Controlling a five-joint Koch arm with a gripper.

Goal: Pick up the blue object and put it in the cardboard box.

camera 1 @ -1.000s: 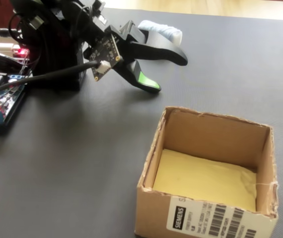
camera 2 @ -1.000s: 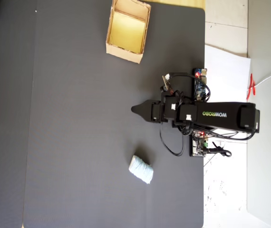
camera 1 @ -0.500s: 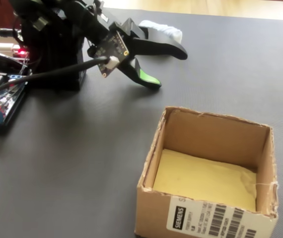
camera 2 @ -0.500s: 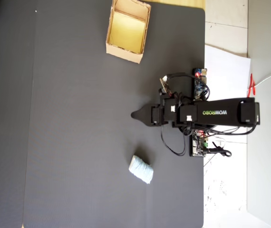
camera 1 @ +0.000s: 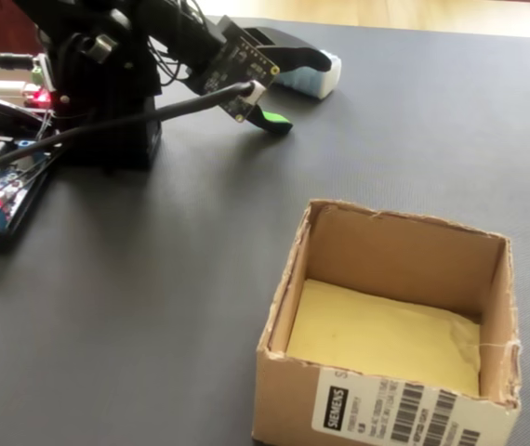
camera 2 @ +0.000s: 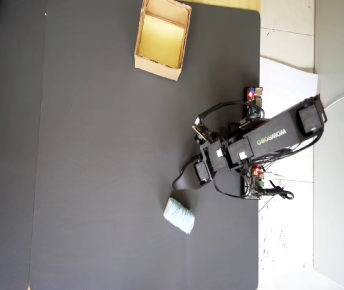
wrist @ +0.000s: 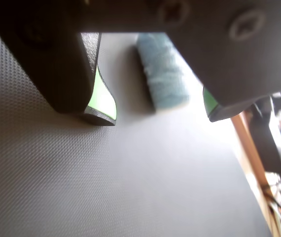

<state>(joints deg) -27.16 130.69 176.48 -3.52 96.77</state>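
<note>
Tool open near the blue object, nothing gripped

In the overhead view, the cardboard box (camera 2: 162, 40) sits top left on the dark surface (camera 2: 87, 169); the blue object (camera 2: 178, 215) lies lower down, just beside the tool (camera 2: 177, 183), whose green-lined jaws stand apart

blue object (camera 2: 178, 215) near fingers (wrist: 101, 106), cardboard box (camera 2: 140, 59) apart

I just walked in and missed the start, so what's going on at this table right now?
A small black robot arm is reaching toward a pale light-blue soft roll lying on the dark grey mat. Its open gripper, with green-padded fingers, is near the roll but not touching it. The tan cardboard box with a yellowish inside sits empty, well away from the roll.
</note>
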